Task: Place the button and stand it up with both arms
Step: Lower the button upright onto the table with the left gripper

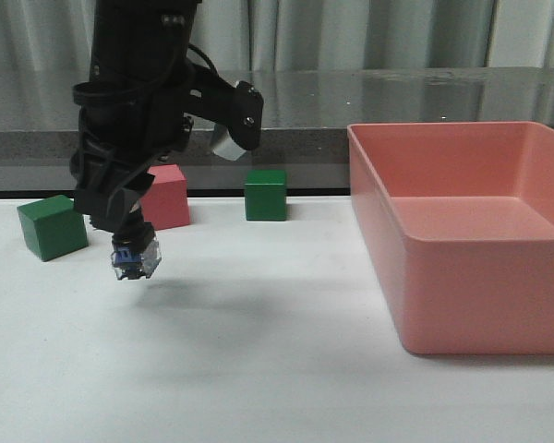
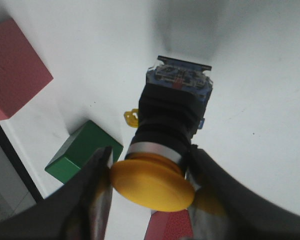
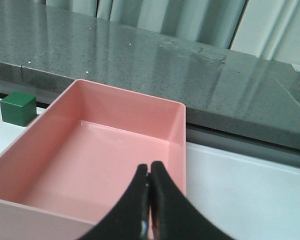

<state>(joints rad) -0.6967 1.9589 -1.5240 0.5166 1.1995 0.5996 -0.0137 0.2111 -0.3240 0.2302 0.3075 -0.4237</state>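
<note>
My left gripper (image 1: 129, 238) hangs over the left side of the white table and is shut on the button (image 1: 135, 256). The clear-and-blue base points down, a little above the tabletop. In the left wrist view the button (image 2: 165, 135) shows its yellow cap, silver collar, black body and blue base, with the cap pinched between the fingers (image 2: 97, 185) of the left gripper (image 2: 150, 182). My right gripper (image 3: 150, 172) is shut and empty, in front of the pink bin (image 3: 105, 150). The right arm is out of the front view.
A green cube (image 1: 52, 227), a pink cube (image 1: 168, 197) and a second green cube (image 1: 266, 195) stand on the white table (image 1: 258, 369) behind the left gripper. A large pink bin (image 1: 471, 240) fills the right side. A dark counter runs behind the table.
</note>
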